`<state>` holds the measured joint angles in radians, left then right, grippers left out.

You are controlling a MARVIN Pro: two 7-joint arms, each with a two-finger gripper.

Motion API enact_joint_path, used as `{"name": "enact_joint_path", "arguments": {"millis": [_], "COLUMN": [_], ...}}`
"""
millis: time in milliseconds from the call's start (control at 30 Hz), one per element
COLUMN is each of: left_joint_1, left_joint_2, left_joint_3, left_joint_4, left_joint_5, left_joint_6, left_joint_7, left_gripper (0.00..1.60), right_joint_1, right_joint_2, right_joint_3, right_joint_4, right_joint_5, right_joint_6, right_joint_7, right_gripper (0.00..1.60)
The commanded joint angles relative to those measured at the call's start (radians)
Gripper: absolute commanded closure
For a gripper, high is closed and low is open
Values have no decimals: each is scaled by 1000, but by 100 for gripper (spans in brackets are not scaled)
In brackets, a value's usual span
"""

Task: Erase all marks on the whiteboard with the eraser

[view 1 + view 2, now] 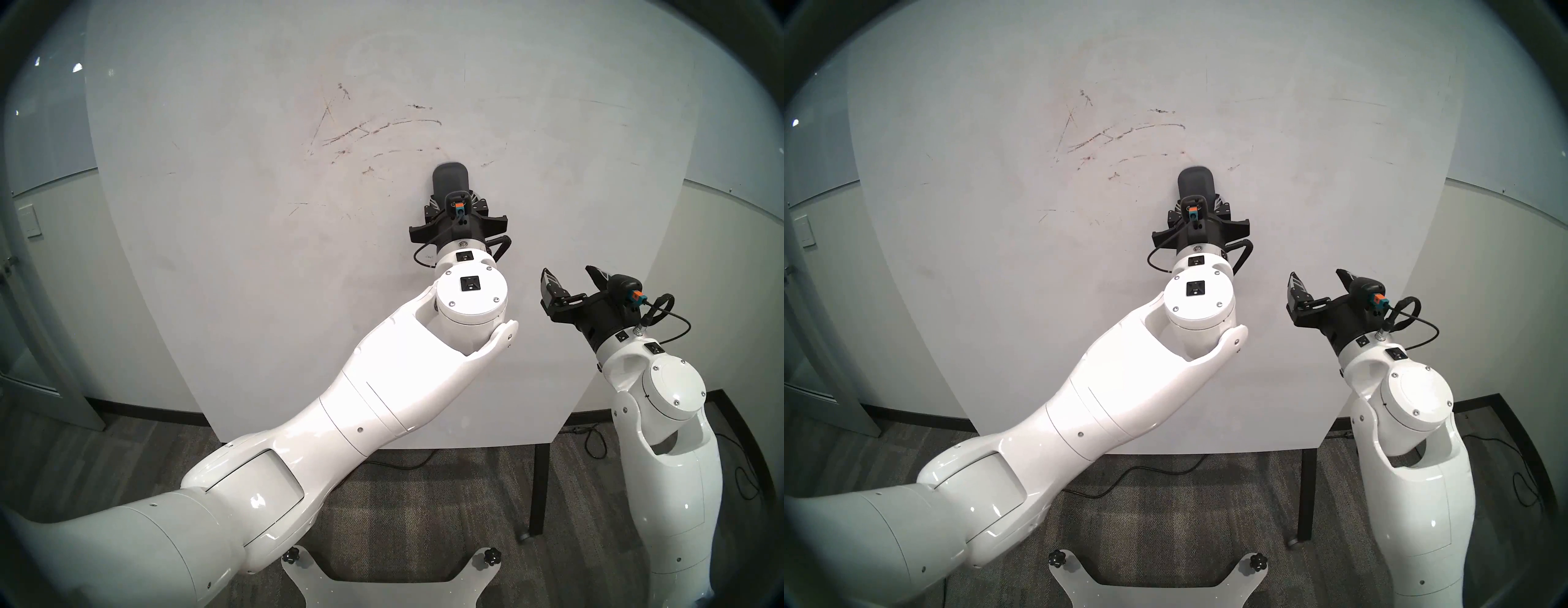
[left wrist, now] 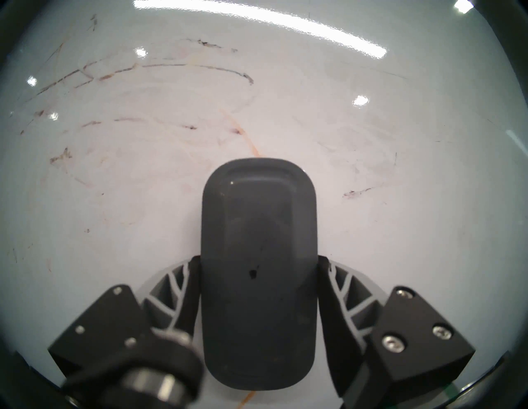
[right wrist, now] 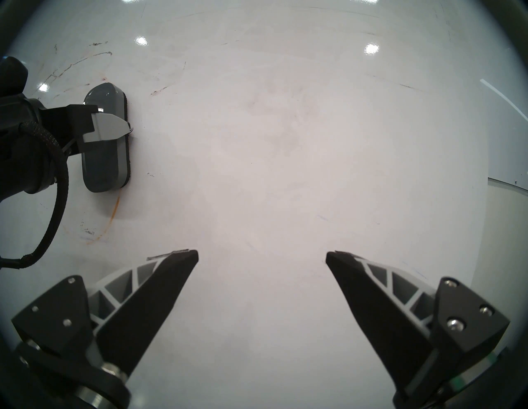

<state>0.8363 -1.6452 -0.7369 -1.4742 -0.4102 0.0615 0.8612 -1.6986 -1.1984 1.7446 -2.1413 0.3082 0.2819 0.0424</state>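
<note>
**Left fingers clamp the eraser against the board; right fingers spread with nothing between them**

The fingers of the left gripper [image 2: 258, 288] are clenched on the long sides of the eraser [image 2: 258, 257], one finger pressing in from each flank, while the fingers of the right gripper [image 3: 261, 257] stand wide apart and hold nothing.

The whiteboard [image 1: 254, 297] fills most of both head views, a broad glossy white panel standing upright on thin black legs [image 1: 541, 488] over the grey carpet [image 1: 403, 509]. The left arm [image 1: 339, 424] reaches up across the panel from the lower left. The right arm [image 1: 666, 424] rises at the panel's lower right edge, its gripper near the board, well apart from the eraser and to the right of and below it.

The eraser, a dark grey pill-shaped block, sits upright near the middle of the board with its pad side flat on the surface, as the right wrist view shows. Its rounded upper end sticks out above the left fingers.

The marks [image 1: 360, 131] lie mostly above and to the left of the eraser: scratchy dark streaks, a long curved line and short broken dashes, with pale pinkish smudges around them. A thin orange line [image 2: 243, 134] runs down to the eraser's top edge, and another orange stretch [image 3: 115, 211] shows just below its lower end. A short dark streak [image 2: 357, 192] lies to the eraser's right.
</note>
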Motion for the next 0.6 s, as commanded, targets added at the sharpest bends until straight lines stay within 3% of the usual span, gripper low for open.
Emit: {"name": "enact_joint_path", "arguments": {"millis": [0, 267, 567], "left_joint_1": [-98, -129, -134], "left_joint_2": [-32, -48, -75], "left_joint_3": [-38, -60, -89], "left_joint_4": [-4, -6, -22], "left_joint_5": [8, 1, 13], "left_joint_6": [-4, -5, 14], "left_joint_7": [-20, -9, 58], "left_gripper": [160, 160, 160], "right_joint_1": [8, 8, 8], "right_joint_2": [1, 1, 1], "right_joint_3": [-3, -3, -3], "right_joint_4": [-21, -21, -21], "right_joint_5": [0, 0, 0], "right_joint_6": [-7, -7, -8], "right_joint_7": [2, 2, 2], "right_gripper": [0, 0, 0]}}
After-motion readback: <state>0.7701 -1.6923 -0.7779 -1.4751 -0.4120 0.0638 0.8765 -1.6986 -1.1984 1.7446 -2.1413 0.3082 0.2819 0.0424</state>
